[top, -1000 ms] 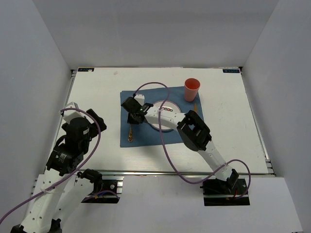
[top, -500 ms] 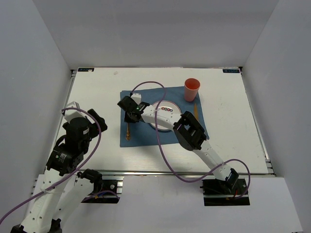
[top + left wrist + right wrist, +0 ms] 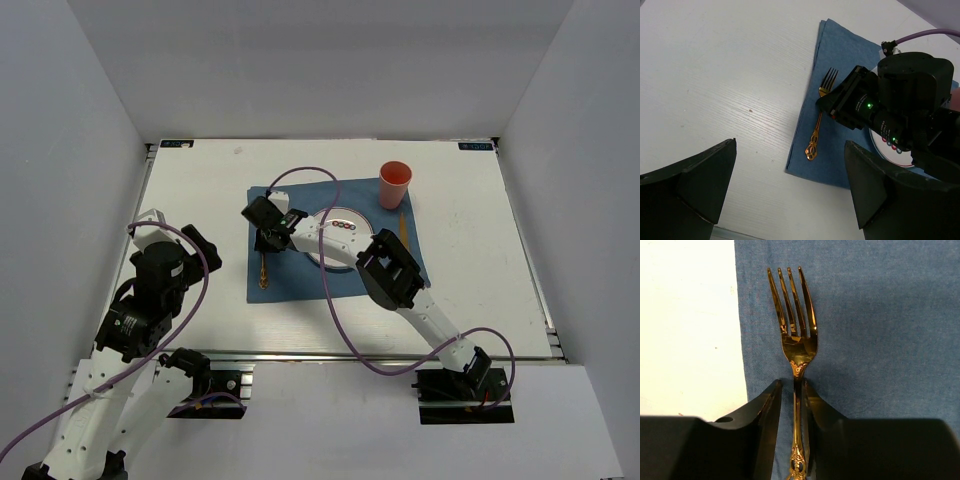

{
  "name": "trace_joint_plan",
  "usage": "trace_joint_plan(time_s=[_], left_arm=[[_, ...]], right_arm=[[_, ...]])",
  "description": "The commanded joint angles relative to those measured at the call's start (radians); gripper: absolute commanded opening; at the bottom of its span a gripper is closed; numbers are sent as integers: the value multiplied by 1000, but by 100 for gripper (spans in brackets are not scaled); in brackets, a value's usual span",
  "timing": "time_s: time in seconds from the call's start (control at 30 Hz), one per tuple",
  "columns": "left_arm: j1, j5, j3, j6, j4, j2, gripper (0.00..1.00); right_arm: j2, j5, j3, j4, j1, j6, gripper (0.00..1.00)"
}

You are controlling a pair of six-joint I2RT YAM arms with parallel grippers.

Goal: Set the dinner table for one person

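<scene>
Right hand (image 3: 792,390) straddles the neck of the gold fork (image 3: 797,347) on the blue placemat (image 3: 865,315); pinching or not, I cannot tell. Left hand (image 3: 790,150) hangs wide open, empty. The white counter (image 3: 190,200) beneath everything looks rigid and slick; grip that thin, stiff fork mid-handle.

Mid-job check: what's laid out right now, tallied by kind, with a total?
Placemat: 1
Plate: 1
Cup: 1
Gold cutlery: 2, the fork and a second piece right of the plate, kind unclear
Total: 5, all on the dinner table
</scene>
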Motion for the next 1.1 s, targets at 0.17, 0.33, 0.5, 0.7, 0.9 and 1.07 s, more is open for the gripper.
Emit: trace_joint_plan(time_s=[0.17, 0.33, 0.5, 0.7, 0.9, 1.07], left_arm=[[5, 2, 17, 8, 18, -7, 98], [-4, -27, 21, -9, 1, -16, 98], [-15, -62, 28, -29, -18, -44, 98], [-15, -87, 57, -33, -56, -36, 98], [-15, -100, 150, -4, -153, 19, 98], [-15, -78, 239, 43, -249, 16, 98]], right_arm=[[-267, -7, -196, 119, 11, -17, 50], [-526, 8, -388, 236, 3, -71, 89], [-810, 169, -673, 225, -3, -231, 89], [-1373, 292, -1013, 80, -5, -474, 89], [-1692, 408, -992, -266, -6, -427, 89], [-1821, 462, -885, -548, -5, -371, 89]])
